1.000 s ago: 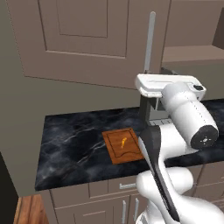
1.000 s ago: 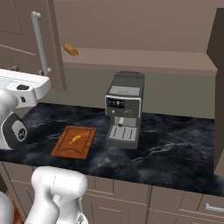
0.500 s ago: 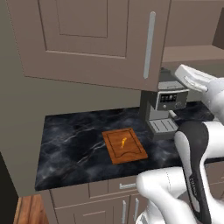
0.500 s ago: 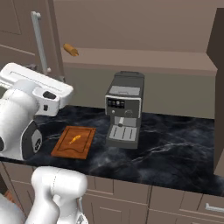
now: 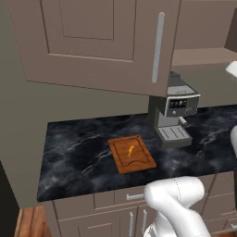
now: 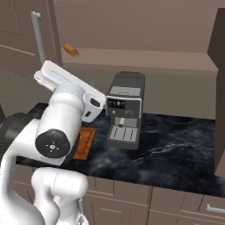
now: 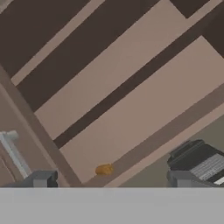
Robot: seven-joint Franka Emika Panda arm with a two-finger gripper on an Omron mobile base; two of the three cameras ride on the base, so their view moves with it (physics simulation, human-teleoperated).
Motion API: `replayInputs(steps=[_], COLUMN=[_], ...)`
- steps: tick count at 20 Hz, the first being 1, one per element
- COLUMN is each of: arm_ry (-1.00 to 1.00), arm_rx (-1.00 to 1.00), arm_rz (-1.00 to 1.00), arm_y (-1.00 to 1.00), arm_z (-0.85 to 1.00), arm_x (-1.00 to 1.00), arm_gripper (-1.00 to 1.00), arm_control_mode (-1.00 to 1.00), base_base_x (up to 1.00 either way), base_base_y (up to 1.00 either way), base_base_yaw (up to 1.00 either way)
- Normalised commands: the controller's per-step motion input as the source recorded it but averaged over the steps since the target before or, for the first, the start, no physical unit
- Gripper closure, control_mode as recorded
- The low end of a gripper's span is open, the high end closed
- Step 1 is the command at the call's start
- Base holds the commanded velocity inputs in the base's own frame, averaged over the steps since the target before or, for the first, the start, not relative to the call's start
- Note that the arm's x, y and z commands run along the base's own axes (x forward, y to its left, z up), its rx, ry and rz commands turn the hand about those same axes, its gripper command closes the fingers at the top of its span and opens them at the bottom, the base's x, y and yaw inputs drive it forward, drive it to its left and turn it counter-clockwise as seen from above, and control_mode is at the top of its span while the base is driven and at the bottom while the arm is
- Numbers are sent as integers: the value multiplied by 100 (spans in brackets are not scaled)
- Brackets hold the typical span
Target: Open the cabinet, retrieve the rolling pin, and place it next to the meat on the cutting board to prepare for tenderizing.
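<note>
My pincer (image 7: 106,180) stands with its 2 dark finger tips spread wide and nothing between them, aimed up into the open taupe wall cabinet (image 5: 92,41).

Going left to right in the right base view: the swung-open cabinet door with its long silver bar handle (image 6: 38,37) stands at the far left. Just right of it, the light tan wooden rolling pin (image 6: 70,50) lies on the cabinet's bottom shelf, near the shelf's left end. Only a short orange-tan stub of it shows, so I judge its long axis runs back into the cabinet, with 1 end facing me. In the hand view that end (image 7: 104,169) sits just above the gap between my finger tips, close to centred, so the reach looks like a straight push forward.

The door edge flanks that path on the left. Below the shelf stands the grey boxy coffee machine (image 6: 124,110). On the black marble counter (image 5: 78,152) lies the reddish-brown rectangular wooden cutting board (image 5: 132,153), carrying the tiny orange-yellow meat strip (image 5: 131,150).
</note>
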Motion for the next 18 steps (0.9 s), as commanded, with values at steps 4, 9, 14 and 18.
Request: replayInputs(steps=[4,9,14,18], arm_ry=[25,23,8,8], arm_rx=[14,9,4,1], arm_rz=[21,21,16,15], arm_y=[-5,0,2,21], arm_z=[-2,-9,-19,-16], arm_x=[97,92,33,51], arm_gripper=[-100,-100,-100,-100], arm_control_mode=[-100,-100,-100,-100], base_base_x=[0,0,0,0], base_base_y=[0,0,0,0], base_base_yaw=[0,0,0,0])
